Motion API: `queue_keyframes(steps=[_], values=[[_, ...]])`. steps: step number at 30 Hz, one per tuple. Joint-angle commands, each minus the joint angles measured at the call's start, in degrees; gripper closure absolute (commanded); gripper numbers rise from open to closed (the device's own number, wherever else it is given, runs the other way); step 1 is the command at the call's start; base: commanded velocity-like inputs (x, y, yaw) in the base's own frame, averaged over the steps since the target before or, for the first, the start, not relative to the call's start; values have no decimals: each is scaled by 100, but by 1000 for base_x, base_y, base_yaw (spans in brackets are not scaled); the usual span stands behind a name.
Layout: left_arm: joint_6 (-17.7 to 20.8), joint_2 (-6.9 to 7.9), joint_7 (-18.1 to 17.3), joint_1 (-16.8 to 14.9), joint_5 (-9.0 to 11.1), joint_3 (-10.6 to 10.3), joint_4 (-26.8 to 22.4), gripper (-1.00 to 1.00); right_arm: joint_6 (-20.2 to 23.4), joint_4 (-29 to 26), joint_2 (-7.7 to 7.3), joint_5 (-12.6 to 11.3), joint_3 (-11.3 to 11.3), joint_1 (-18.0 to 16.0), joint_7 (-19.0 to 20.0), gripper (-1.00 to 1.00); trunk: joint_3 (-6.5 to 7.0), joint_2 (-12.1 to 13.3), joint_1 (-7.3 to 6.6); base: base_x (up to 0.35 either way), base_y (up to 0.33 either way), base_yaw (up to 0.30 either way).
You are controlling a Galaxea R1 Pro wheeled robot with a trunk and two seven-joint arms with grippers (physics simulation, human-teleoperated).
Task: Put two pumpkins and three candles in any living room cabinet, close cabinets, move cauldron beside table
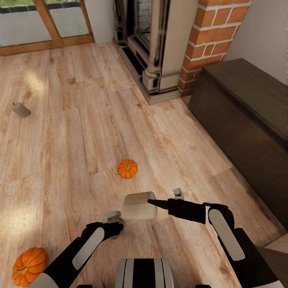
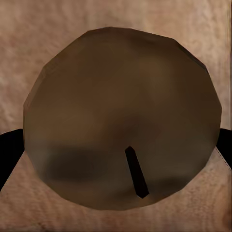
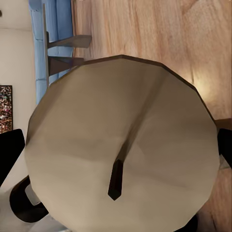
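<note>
My right gripper (image 1: 155, 203) is shut on a cream candle (image 1: 138, 206), held above the floor; the right wrist view looks at its flat end and wick (image 3: 121, 150). My left gripper (image 1: 114, 223) is shut on a second candle (image 1: 119, 226), whose wick end (image 2: 121, 121) shows between the fingers. A third candle (image 1: 21, 109) stands upright on the floor at far left. One pumpkin (image 1: 127, 169) sits on the floor just ahead of the grippers. Another pumpkin (image 1: 29, 266) is beside my left arm. The dark-brown cabinet (image 1: 244, 116) stands at right, its panels shut. The cauldron is out of view.
A beige-and-black fireplace (image 1: 156, 48) and a brick chimney (image 1: 212, 36) stand ahead, left of the cabinet. Glazed wooden doors (image 1: 48, 24) are at the far left. In the right wrist view a blue sofa (image 3: 53, 19) and grey angled table legs (image 3: 65, 62) show behind the candle.
</note>
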Motion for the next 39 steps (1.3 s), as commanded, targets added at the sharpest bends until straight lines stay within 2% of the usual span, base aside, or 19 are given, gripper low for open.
queue_keyframes(steps=[1, 12, 16, 21, 23, 25, 27, 30, 35, 39], values=[[2, 6, 63, -4, 60, -15, -8, 100, 10, -1, -3, 34, 2, -3, 35, 100, 19, 0, -3, 0, 0, 0], [12, 75, 57, -4, 69, 105, -26, 100, 7, 18, -3, 13, -6, -3, 37, 100, 263, 15, -32, 0, 0, 0], [45, 113, 42, -4, 75, 332, -104, 100, 3, 158, -3, 14, -7, -3, 19, 100, 352, 20, -42, 0, 0, 0], [92, 359, 39, -4, 144, 478, -303, 100, -1, 419, -3, 14, -13, -3, -83, 100, 462, 27, -55, 0, 0, 0], [116, 525, 43, -4, 174, 491, -439, 100, 0, 504, 0, 14, -15, -3, -283, 100, 507, 29, -60, 0, 0, 0], [134, 614, 48, -4, 237, 499, -507, 100, 4, 533, 5, 14, -15, -3, -579, 100, 551, 32, -65, 0, 0, 0], [276, 685, 54, -4, 378, 506, -592, 100, 10, 541, 34, 9, -15, -3, -1034, 100, 595, 35, -70, 0, 0, 0], [602, 725, 70, -4, 533, 509, -741, 100, 14, 533, 54, 6, -15, -3, -1606, 100, 662, 39, -78, 0, 0, 0], [737, 733, 102, -4, 608, 506, -836, 100, 30, 466, 51, 25, -9, -3, -2389, 100, 773, 46, -91, 0, 0, 0], [924, 729, 137, -4, 717, 565, -852, 100, 33, 425, 44, 45, 5, -3, -3329, 100, 861, 51, -101, 0, 0, 0]])
